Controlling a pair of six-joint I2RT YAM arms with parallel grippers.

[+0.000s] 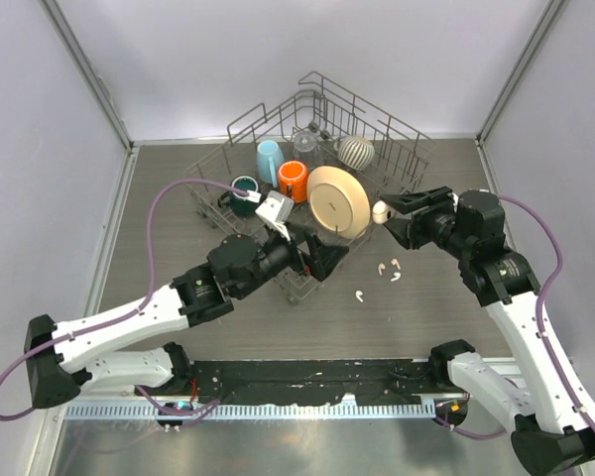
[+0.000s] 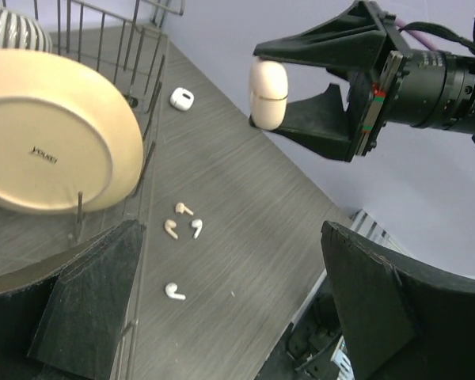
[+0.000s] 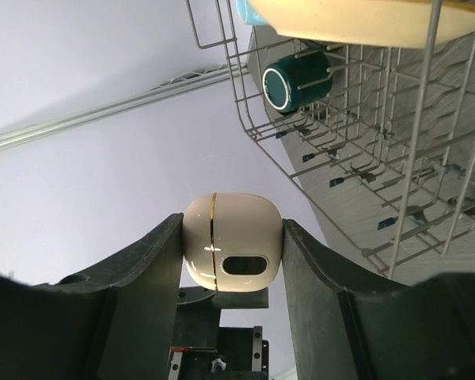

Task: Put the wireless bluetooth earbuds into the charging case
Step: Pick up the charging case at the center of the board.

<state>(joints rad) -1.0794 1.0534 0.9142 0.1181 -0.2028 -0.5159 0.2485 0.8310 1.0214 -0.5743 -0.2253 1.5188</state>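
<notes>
While you read the overhead view, note that the right gripper [image 1: 389, 212] is clamped on the charging case [image 3: 233, 253], a smooth white pod pinched between both fingers and held in the air beside the right corner of the dish rack [image 1: 407, 149]. In the right wrist view, the case shows a thin seam line and an oval dark window, and its lid looks closed. You cannot see inside it.

Your left gripper [image 2: 231, 229] has its jaws spread wide and holds nothing. It sits high by the near corner of the rack and faces the open floor of the table [image 1: 446, 317].

The earbuds [image 2: 196, 228] lie loose on the dark table, outside any container. Three are clustered close together just in front of the plate's edge. A fourth earbud [image 2: 174, 292] lies apart from them, nearer the arm bases. All four are well below the held case, between the two grippers.

A second small white rounded object [image 2: 181, 98] rests on the table close to the rack wall; what it is cannot be told.

Inside the wire rack you can see:
- a cream plate [image 1: 337, 201] standing on edge
- an orange mug [image 1: 293, 179]
- a light blue cup [image 1: 269, 159]
- a dark teal mug [image 3: 297, 83] standing upside down
- a striped round vessel [image 1: 355, 151]
- a clear glass [image 1: 305, 141]
</notes>
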